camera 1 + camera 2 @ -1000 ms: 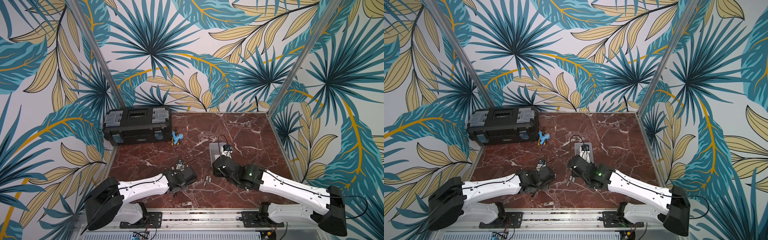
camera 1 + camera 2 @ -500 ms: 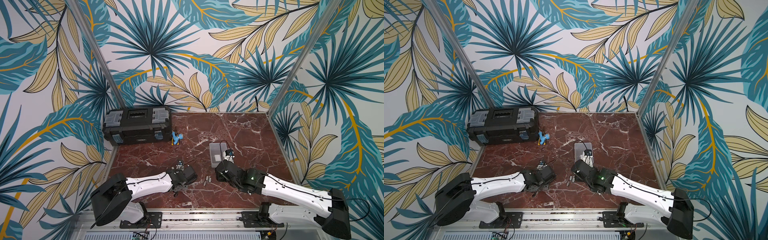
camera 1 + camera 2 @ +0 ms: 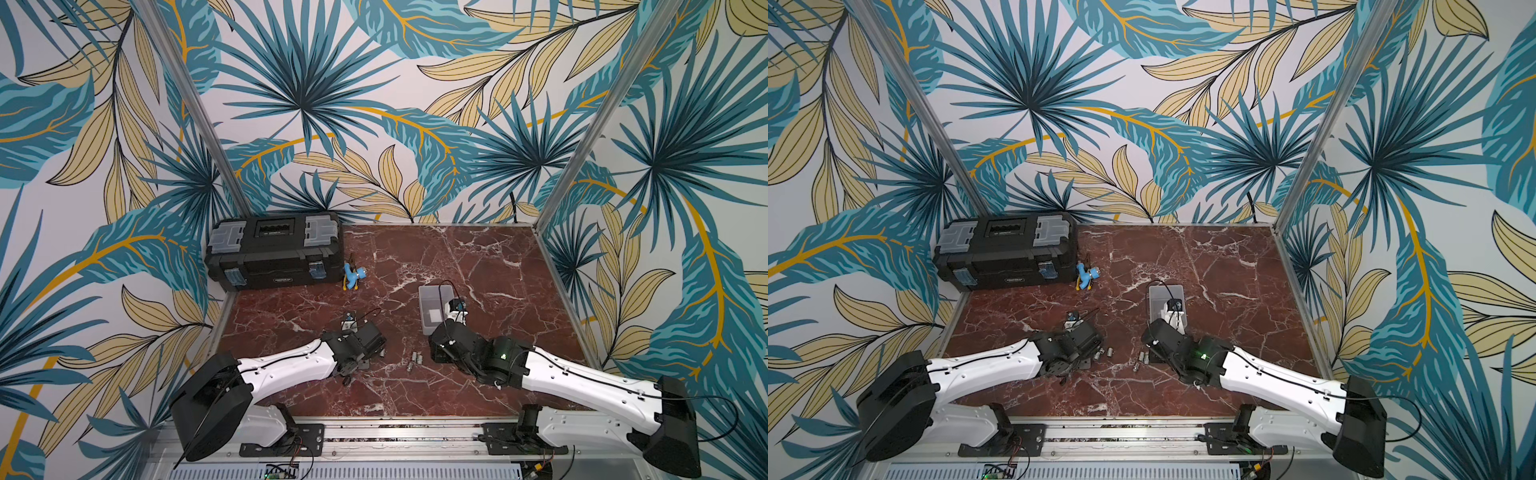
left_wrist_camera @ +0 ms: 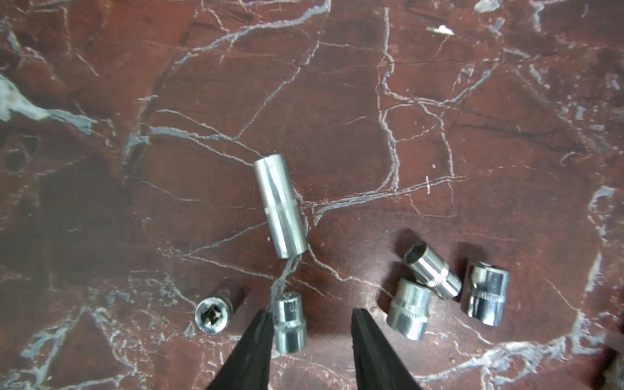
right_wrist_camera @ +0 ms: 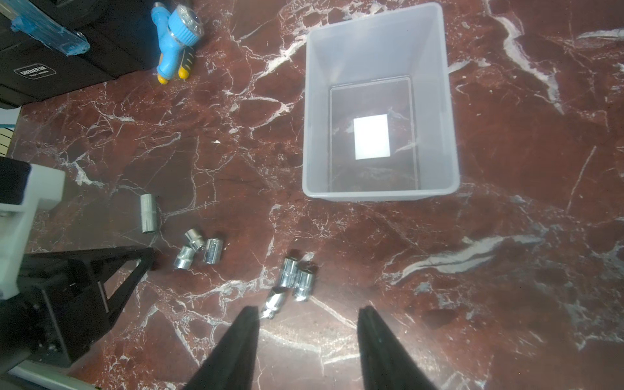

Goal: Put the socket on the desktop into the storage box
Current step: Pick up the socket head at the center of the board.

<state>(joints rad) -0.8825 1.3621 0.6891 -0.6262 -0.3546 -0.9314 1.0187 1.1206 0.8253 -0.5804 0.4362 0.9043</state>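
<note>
The left tool point(image 4: 309, 314) is hanging close over the counter point(image 4: 337, 101) with its two black fingers point(image 4: 260, 341) standing apart. A short socket point(image 4: 290, 322) is lying between them, touching one finger and clear of the other, so nothing is being gripped. This socket is showing as a stubby chromed cylinder with a knurled band around its waist. Just beside it a dark socket point(image 4: 217, 309) is pointing its square drive hole at the wrist camera. A long socket point(image 4: 280, 209), plain brushed metal with a thin ring at mid-length, is lying a little beyond. Off to one side a cluster of three sockets point(image 4: 434, 277) is lying close together, one of them showing a hexagonal mouth.

The right tool point(image 5: 309, 312) is likewise standing open and holding nothing, its fingers straddling bare marble. A second trio of sockets point(image 5: 289, 270) is lying just past its tips, the nearest one almost at a fingertip.

The storage box point(image 5: 317, 101), translucent pale grey and lidless, is sitting upright on the counter beyond that trio, a white label point(image 5: 371, 136) showing on its bottom. Every socket in view is lying on the counter outside it. In both top views the box point(image 3: 426, 299) point(image 3: 1156, 297) is sitting near the right arm's wrist. A black toolbox point(image 3: 274, 249) is standing at the far corner on the left arm's side, with a small blue gadget point(image 3: 353, 276) just beside it.
</note>
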